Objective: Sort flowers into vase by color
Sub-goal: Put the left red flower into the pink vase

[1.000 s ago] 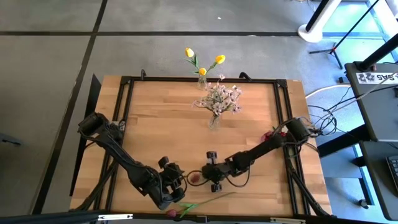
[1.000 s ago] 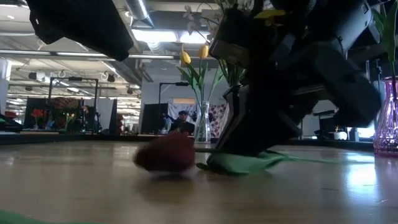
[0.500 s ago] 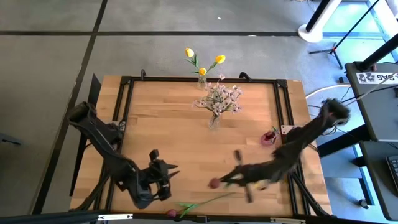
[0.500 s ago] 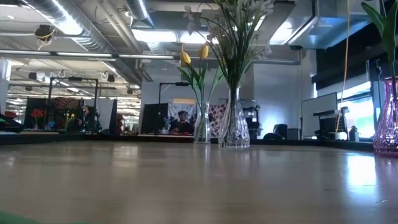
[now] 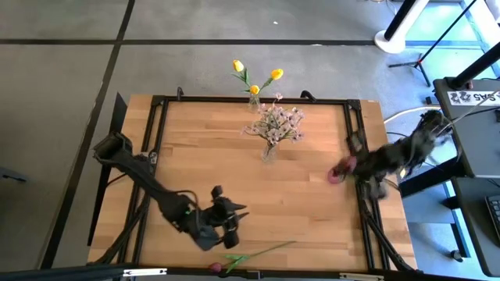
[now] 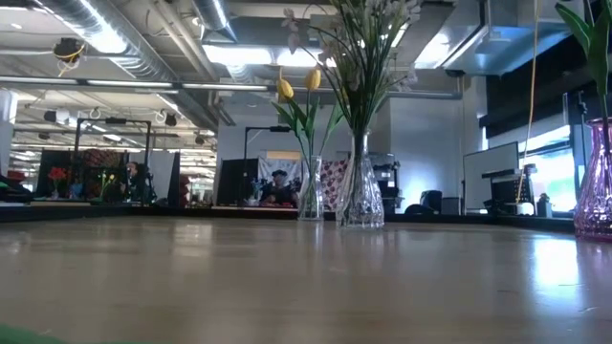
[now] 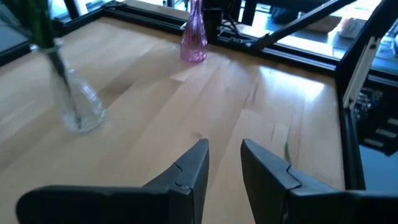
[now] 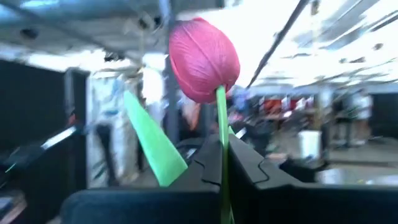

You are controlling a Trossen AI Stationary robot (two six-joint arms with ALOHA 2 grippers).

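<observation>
My right gripper hangs over the table's right rail, shut on a dark red-pink tulip with a green leaf. It is right beside the pink vase. My left gripper hovers open above the near middle of the table with nothing between its fingers. Another red-pink tulip lies flat along the near edge. Yellow tulips stand in a vase at the far edge. White-pink sprays stand in a clear vase. My right gripper pinches the tulip's green stem between its two fingers, a short way below the bloom. The stem runs across the fingers, with the bloom standing above them. The tulip is lifted clear of the table. How far the stem hangs below is hidden by the gripper.
Black rails frame the wooden table. The low view shows the clear vase, the yellow-tulip vase and the pink vase at its right edge, but no gripper. Cables and stands lie off the table's right side.
My right gripper has swung from the near middle up and toward the table's right edge, tipping upward. It has carried the red-pink tulip off the table to beside the pink vase. My left gripper has risen a little and turned.
</observation>
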